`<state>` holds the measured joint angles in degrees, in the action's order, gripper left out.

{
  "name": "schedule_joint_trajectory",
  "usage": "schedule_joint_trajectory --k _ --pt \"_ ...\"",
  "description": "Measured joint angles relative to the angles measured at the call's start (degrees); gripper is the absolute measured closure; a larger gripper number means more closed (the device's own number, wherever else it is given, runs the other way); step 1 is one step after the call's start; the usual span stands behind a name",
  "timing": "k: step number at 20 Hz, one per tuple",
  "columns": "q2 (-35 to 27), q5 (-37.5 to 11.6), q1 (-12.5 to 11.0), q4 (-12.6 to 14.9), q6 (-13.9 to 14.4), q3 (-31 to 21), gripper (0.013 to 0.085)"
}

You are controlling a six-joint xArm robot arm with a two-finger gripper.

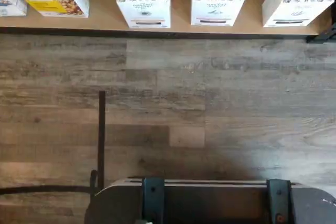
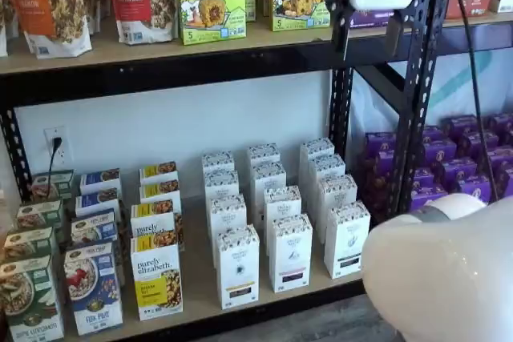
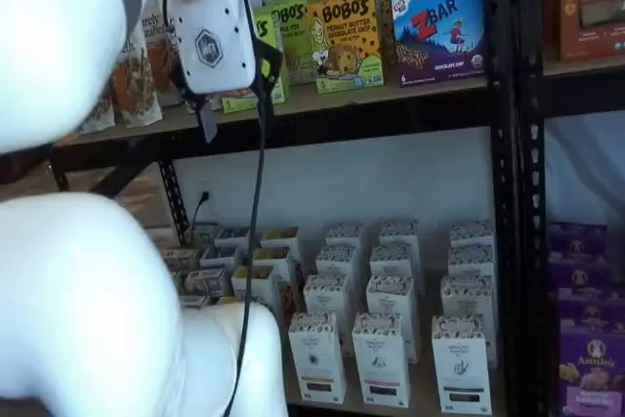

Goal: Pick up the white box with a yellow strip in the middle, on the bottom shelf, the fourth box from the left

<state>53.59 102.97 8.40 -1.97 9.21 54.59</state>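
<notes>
Grey-brown wood-look plank flooring (image 1: 210, 108) lies in front of the bottom shelf (image 2: 196, 278), a pale tan board with a black front rail and black perforated uprights (image 2: 417, 86).

Arm pose: the white arm is raised, with the gripper (image 2: 365, 26) level with the upper shelf (image 2: 160, 50) in both shelf views. Its white body points downward. In a shelf view the two black fingers (image 2: 340, 14) hang apart with a clear gap, so the jaws are released and hold nothing.

Target position: the white box (image 2: 237, 266) stands upright at the front of the bottom shelf, first of three front-row white cartons. From the gripper it lies at about 7 o'clock, well below and well apart. A purely elizabeth box (image 2: 157, 284) stands just beside it at 9 o'clock; another white carton (image 2: 290, 251) stands at 3 o'clock.

Purple boxes (image 2: 457, 158) fill the adjacent bay.
</notes>
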Motion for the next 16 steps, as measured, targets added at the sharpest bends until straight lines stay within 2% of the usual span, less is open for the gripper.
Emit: schedule_joint_trajectory --k 6,10,16 --pt "0.6 -5.8 2.0 0.5 1.8 -4.6 0.013" --pt "0.0 -10.6 5.0 2.3 4.6 -8.6 0.013" --pt "-0.4 -19.1 5.7 1.2 5.4 -15.0 0.013"
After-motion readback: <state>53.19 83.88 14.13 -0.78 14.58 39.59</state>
